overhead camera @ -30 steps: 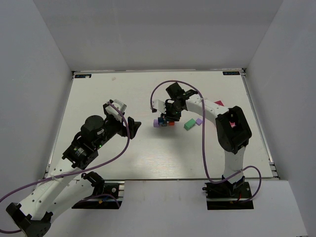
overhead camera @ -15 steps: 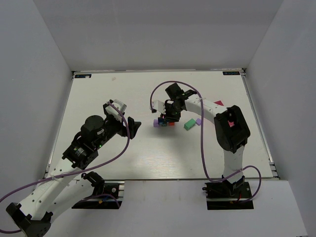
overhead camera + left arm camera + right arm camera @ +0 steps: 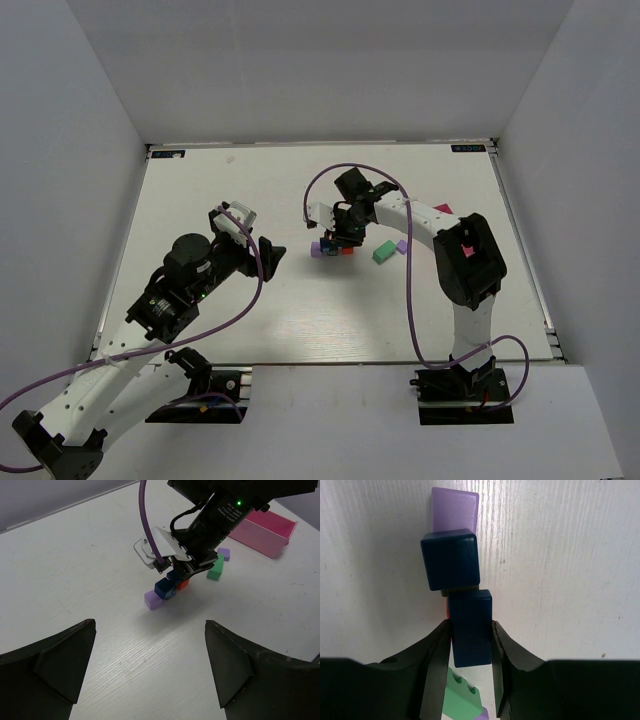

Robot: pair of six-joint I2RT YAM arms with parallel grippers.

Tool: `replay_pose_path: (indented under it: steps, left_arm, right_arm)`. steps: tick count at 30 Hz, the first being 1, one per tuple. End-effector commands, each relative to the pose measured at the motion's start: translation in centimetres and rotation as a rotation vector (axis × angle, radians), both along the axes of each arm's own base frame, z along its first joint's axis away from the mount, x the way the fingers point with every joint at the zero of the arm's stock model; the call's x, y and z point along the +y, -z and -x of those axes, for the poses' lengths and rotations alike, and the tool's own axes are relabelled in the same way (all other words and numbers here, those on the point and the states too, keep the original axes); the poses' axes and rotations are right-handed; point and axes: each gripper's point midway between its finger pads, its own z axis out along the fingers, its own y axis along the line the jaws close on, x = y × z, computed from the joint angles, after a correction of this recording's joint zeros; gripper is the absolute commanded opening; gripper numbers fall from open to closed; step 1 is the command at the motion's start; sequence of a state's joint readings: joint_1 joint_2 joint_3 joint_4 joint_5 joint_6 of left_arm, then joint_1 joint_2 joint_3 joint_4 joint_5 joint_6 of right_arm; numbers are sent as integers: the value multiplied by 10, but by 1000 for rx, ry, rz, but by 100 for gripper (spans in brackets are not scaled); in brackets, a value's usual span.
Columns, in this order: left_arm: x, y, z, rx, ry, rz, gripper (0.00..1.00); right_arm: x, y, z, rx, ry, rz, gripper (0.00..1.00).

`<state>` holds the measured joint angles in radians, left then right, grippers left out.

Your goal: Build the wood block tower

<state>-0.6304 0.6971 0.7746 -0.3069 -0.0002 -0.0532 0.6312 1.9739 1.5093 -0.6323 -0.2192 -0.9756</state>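
right pincer (image 3: 343, 232) clamped on dark blue brick (image 3: 469, 630) | tower (image 3: 330, 247) mid-frame on counter (image 3: 200, 190), top view | left pincer (image 3: 149, 645) wide open, idle | we reckon an off-centre release tips the brick onto the dark blue cube (image 3: 451, 560)

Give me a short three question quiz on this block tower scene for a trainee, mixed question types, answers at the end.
1. True or false: the left gripper is open and holds nothing.
2. What sits between the fingers of the right gripper? A: a yellow ball. B: a dark blue brick. C: nothing at all.
3. Fill in the colour: the rectangular tray is ___.
Key: 1 true; 2 B; 3 pink.
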Motion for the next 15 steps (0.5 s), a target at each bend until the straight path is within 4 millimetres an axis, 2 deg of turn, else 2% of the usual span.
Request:
replay_pose_path:
  steps: [1, 15]
  left_arm:
    - [3, -1, 0, -1, -14, 11, 100]
    - [3, -1, 0, -1, -14, 11, 100]
  right_arm:
    - [13, -9, -2, -11, -19, -31, 0]
    - [15, -7, 0, -12, -31, -25, 0]
